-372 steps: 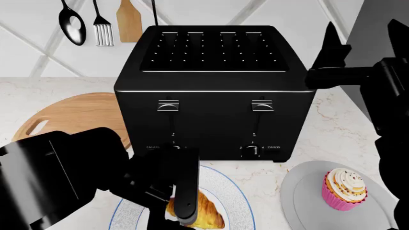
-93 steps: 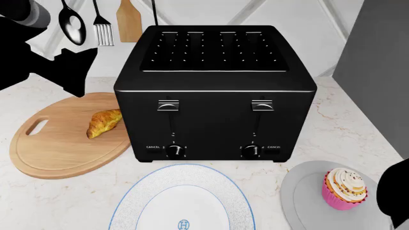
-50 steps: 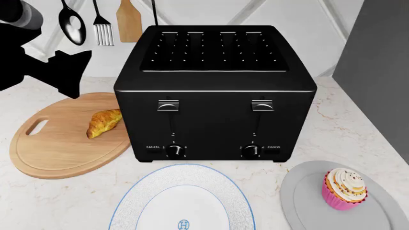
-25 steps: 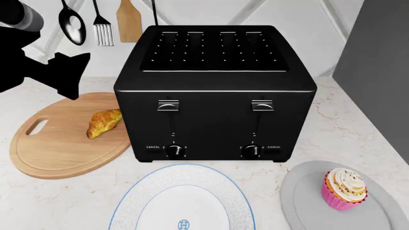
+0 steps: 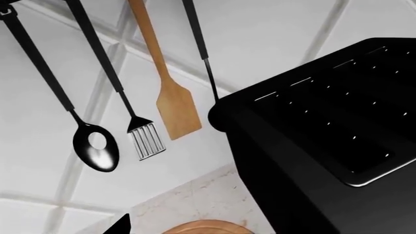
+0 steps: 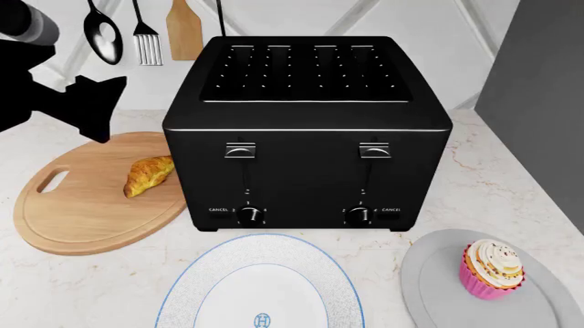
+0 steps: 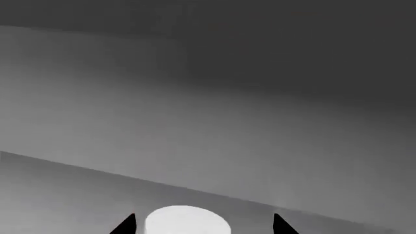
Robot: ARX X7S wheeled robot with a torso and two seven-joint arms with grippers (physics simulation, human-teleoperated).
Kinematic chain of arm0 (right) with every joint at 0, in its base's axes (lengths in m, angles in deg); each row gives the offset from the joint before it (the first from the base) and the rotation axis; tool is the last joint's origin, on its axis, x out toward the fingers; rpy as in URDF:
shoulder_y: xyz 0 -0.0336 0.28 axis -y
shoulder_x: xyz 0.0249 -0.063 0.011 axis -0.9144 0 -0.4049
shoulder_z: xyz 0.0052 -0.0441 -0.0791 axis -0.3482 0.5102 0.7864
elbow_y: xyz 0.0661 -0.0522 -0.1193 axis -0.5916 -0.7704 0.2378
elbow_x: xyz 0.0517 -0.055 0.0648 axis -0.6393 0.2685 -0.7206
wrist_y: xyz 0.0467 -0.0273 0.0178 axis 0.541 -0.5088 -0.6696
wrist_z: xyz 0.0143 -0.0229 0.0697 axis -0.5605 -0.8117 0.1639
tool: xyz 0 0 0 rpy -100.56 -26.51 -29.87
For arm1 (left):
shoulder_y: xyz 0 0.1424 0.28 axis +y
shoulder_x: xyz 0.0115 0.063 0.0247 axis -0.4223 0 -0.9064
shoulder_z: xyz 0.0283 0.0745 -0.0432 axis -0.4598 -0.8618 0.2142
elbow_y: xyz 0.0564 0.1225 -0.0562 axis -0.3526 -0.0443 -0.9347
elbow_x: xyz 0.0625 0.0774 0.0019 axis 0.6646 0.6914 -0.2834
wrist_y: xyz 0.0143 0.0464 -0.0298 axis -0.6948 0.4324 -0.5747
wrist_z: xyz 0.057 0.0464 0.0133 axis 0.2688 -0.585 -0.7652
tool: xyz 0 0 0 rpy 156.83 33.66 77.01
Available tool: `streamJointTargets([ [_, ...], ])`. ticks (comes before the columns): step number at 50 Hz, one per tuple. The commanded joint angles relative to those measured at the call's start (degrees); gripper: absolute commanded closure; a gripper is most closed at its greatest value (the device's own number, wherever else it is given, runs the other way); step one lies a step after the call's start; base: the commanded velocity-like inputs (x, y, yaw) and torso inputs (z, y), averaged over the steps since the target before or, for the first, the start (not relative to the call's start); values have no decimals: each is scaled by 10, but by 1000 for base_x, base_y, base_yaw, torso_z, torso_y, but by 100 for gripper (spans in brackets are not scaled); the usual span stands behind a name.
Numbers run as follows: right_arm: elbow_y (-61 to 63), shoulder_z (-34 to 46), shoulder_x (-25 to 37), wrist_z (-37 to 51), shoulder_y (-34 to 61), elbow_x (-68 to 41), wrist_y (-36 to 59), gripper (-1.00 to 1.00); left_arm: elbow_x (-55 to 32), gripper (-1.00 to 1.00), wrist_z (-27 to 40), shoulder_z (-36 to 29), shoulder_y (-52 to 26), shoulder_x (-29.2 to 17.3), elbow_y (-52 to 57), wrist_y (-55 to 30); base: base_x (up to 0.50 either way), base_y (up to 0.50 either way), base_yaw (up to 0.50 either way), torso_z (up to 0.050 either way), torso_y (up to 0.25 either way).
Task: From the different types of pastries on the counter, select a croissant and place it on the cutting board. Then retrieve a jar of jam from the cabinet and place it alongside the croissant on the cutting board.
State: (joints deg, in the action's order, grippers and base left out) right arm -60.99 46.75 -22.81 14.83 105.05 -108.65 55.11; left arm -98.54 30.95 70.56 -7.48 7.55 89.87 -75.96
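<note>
Croissant (image 6: pixel 148 175) lies on the cutting board (image 6: pixel 82 212), left of the black toaster (image 6: pixel 306 130), touching nothing else. Left gripper (image 6: pixel 87 109) has drawn up and leftward, pincer state unclear. Right gripper (image 7: pixel 202 224) spread wide, empty, has left the head view. First half looks done; jam jar's white top visible in the right wrist view.

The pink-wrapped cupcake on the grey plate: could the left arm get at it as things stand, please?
Probably not easily. The left gripper hangs at the far left, above the round wooden cutting board, and the big black toaster stands between it and the pink-wrapped cupcake on the grey plate.
</note>
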Motion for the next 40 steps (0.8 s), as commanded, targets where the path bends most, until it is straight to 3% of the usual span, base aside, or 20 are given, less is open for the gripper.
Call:
streamJointTargets([
  [1,-7,-3,-3,3,-12,-6,12,-100,-1,-100,1,-1,2,-4,-1,3,0,0,0,0,0],
  [12,-24,-3,-9,-9,-22,-12,7,-100,-3,-100,3,-1,4,-7,-1,6,0,0,0,0,0],
  [19,-164,9,-36,-43,-3,2,-59,-100,-2,-100,3,-4,3,-8,-3,7,0,0,0,0,0],
  [24,-186,15,-40,-59,-1,4,-62,-100,-3,-100,4,-3,4,-10,-4,8,0,0,0,0,0],
  [25,-186,16,-40,-61,-1,3,-61,100,-3,-100,4,-3,4,-11,-5,9,0,0,0,0,0],
  [40,-36,4,-1,-33,-35,-18,-7,100,-7,-100,8,-2,16,-11,-3,16,1,0,0,0,-4],
])
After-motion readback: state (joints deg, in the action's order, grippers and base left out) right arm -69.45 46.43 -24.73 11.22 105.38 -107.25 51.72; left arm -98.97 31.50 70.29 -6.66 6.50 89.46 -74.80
